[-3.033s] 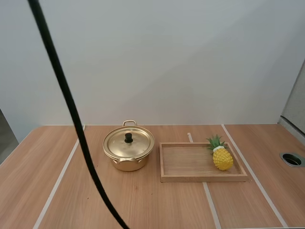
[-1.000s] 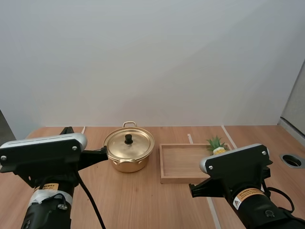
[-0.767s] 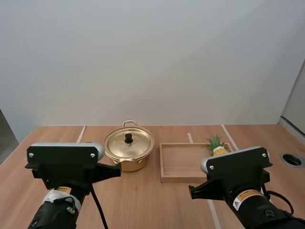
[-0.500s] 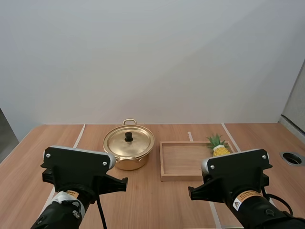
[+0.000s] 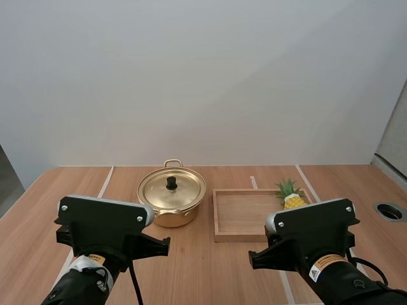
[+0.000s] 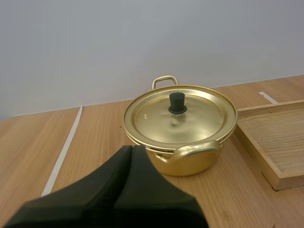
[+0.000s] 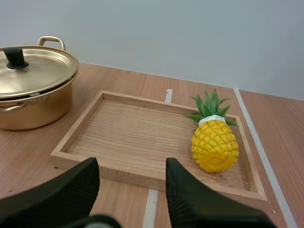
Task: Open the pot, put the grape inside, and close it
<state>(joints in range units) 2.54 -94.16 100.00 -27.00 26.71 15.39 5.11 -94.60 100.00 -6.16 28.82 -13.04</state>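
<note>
**On table: lidded pot left, pineapple on tray right, both arms at near edge**

On the table (image 5: 210,267), the gold pot (image 6: 190,164) sits left of the wooden tray (image 7: 137,137), just beside it with a narrow gap of wood between them. Lid (image 6: 183,118) is on and seated flat, black knob (image 6: 177,102) straight up. The pot's two loop handles line up near-to-far: one at the back (image 6: 165,80), one on the near side (image 6: 192,151) facing the arms.

Tray lies with its long side running left-right. The fruit on it is a yellow pineapple (image 7: 214,145), at the tray's right end toward the far rim. It looks to be lying on its side, long axis running near-to-far. Green crown is at the far rim, leaning slightly toward the pot side. Rest of the tray floor is bare.

Left jaws: closed, fingers (image 6: 123,180) pressed together as one dark wedge holding nothing. They aim at the pot, short of its near handle and not touching it.

Right jaws: open, the two fingers (image 7: 57,190) apart with nothing between them. They sit just short of the tray's near rim, pointed across the tray; pineapple is off to their right, well apart.

From the high camera, left arm (image 5: 102,232) sits nearer than the pot. Right arm (image 5: 311,235) covers the tray's near right corner and part of the pineapple.
</note>
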